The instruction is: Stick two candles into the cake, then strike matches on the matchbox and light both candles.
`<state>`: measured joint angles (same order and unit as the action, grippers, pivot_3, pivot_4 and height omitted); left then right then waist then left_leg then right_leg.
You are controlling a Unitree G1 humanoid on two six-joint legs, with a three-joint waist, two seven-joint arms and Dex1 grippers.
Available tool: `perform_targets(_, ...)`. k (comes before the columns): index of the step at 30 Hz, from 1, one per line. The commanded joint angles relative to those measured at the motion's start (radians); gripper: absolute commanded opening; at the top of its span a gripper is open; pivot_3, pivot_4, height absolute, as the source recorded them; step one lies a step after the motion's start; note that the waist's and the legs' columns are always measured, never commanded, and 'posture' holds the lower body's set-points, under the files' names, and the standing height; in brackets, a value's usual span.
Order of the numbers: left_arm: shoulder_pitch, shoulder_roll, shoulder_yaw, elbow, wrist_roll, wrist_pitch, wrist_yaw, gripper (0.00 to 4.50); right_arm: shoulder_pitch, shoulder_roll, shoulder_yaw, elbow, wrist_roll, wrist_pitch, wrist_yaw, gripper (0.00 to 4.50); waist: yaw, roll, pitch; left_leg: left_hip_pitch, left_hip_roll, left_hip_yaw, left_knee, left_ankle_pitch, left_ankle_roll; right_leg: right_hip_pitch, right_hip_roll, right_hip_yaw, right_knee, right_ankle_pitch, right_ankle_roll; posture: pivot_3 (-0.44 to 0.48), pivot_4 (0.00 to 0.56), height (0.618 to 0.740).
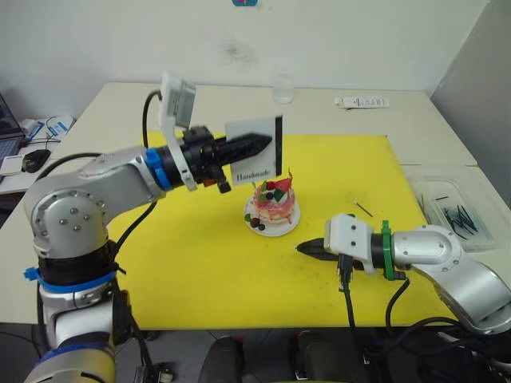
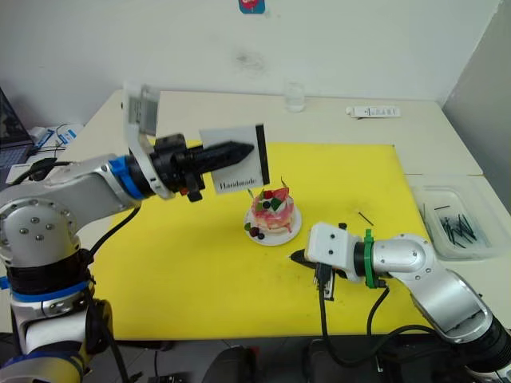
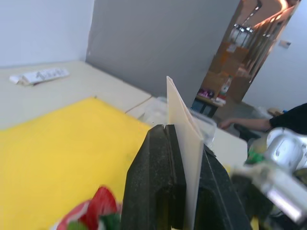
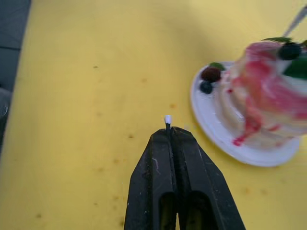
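Observation:
My left gripper [image 1: 267, 144] is shut on the white matchbox [image 1: 254, 130], holding it upright in the air above and to the left of the cake [image 1: 274, 203]. The pink cake sits on a small white plate [image 1: 259, 226] on the yellow mat. Two thin candles [image 2: 286, 185] rise from its top. Low over the mat, just front-right of the plate, my right gripper [image 1: 302, 248] is shut on a match [image 4: 168, 119]. The match's white tip pokes out past the fingertips and points toward the cake.
A clear tray [image 1: 477, 190] with several dark matches stands off the mat at the right. One loose match [image 1: 364, 209] lies on the yellow mat [image 1: 184, 255]. A glass [image 1: 283, 88] and a white remote [image 1: 362, 101] sit at the table's far edge.

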<state>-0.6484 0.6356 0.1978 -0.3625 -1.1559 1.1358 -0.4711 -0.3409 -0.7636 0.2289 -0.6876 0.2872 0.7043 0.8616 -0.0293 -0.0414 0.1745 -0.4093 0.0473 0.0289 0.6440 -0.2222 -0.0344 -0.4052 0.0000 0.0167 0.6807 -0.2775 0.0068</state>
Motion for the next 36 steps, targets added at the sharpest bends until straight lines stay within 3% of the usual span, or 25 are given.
perform_targets(1,0.048,0.020,-0.052,-0.070,0.050,-0.026,-0.028,0.00,-0.020,0.011,-0.050,-0.055,0.041,0.050,-0.032,0.03,0.003,0.000,0.000,-0.001,0.000,-0.001,0.000,0.000,0.000,0.000,0.000,-0.001,0.000,0.000,0.000,0.000,0.150,0.740)
perform_targets(10,0.191,-0.084,-0.163,-0.114,0.130,-0.028,0.064,0.00,-0.058,-0.005,-0.064,-0.089,-0.010,0.071,-0.116,0.03,0.008,-0.001,0.000,-0.002,-0.002,0.001,0.002,0.000,0.000,0.000,-0.003,0.000,-0.001,0.000,0.000,0.000,0.150,0.740)
perform_targets(22,0.182,-0.145,-0.174,-0.079,0.170,-0.027,0.090,0.00,-0.110,-0.006,0.061,-0.137,-0.121,0.151,-0.214,0.03,0.007,-0.001,0.000,-0.002,-0.001,0.000,0.001,0.000,0.000,-0.001,-0.002,0.000,0.000,0.000,0.000,0.000,0.150,0.740)
perform_targets(36,0.178,-0.156,-0.177,-0.076,0.180,-0.027,0.076,0.00,-0.131,0.034,0.132,-0.104,-0.171,0.129,-0.218,0.03,0.005,-0.001,0.000,-0.002,-0.002,0.000,0.001,0.000,0.000,-0.001,-0.002,0.000,0.000,0.000,0.000,0.000,0.150,0.740)
